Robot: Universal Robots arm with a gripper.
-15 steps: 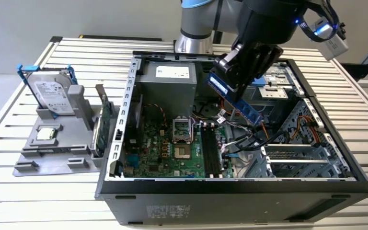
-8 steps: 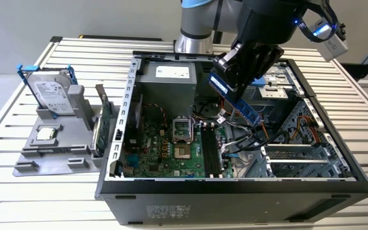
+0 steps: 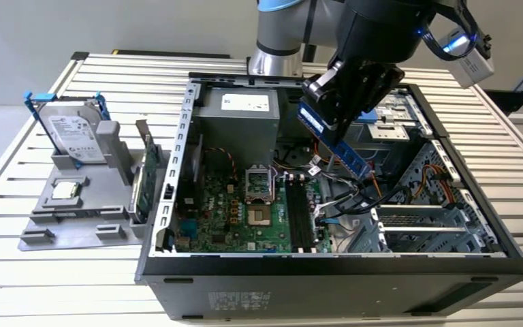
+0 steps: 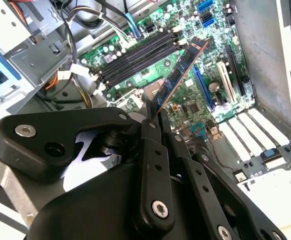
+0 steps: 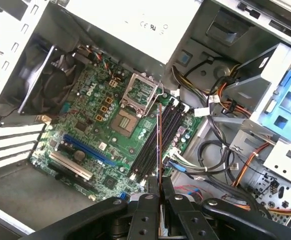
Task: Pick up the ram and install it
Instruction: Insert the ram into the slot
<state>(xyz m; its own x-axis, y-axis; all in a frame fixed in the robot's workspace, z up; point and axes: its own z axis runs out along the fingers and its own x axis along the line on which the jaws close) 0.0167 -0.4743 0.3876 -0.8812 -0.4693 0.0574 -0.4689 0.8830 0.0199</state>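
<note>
Pinches one ram (image 3: 339, 146) between the two fingers of the one tool (image 4: 153, 112), stick tilted, hanging over the one open computer case (image 3: 334, 286). Below it, four black memory slots (image 4: 135, 57) on one green motherboard (image 3: 234, 211). Further out on the worktop (image 3: 62, 272), toward the exterior view's left, one gray holder (image 3: 71, 211) with one hard drive (image 3: 71, 133), one green card (image 3: 152, 163), one processor chip (image 3: 66, 191).
</note>
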